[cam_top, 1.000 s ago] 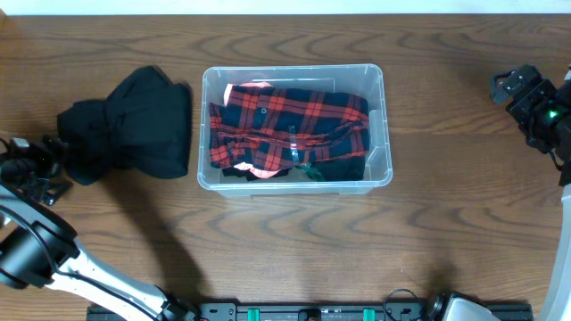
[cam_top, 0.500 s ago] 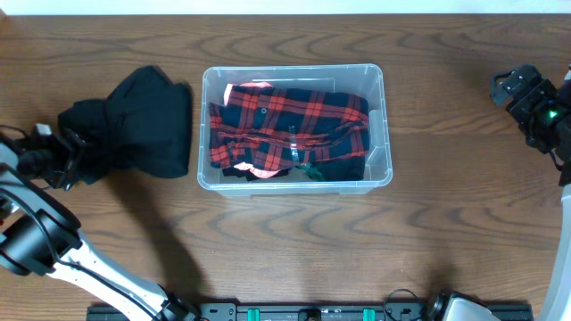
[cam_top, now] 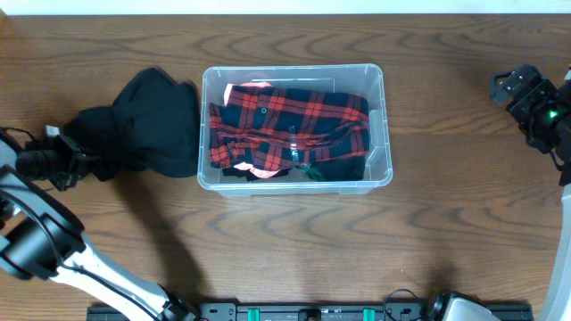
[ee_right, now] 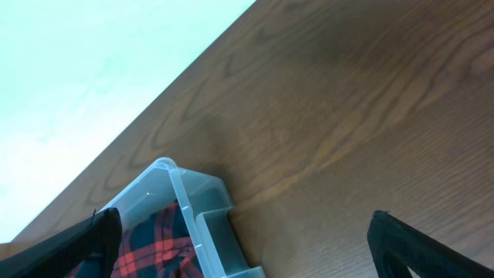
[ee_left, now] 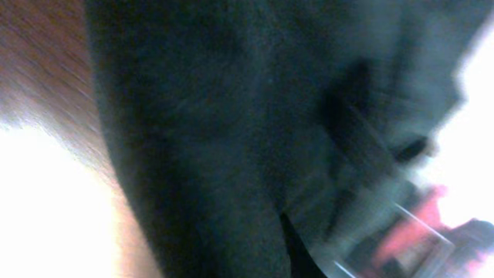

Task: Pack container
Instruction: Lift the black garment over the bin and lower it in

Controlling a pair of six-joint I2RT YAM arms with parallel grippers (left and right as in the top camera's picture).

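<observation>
Since the black garment has bunched toward the container, left hand at its edge, gripping it, transfer looks imminent.

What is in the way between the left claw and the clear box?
Only the black clothing. It lies between the left claw, which is at its left edge, and the container, with its right edge close up against the container's left wall. Nothing else sits between them.

The left hand points rightward; the right hand gapes.
</observation>
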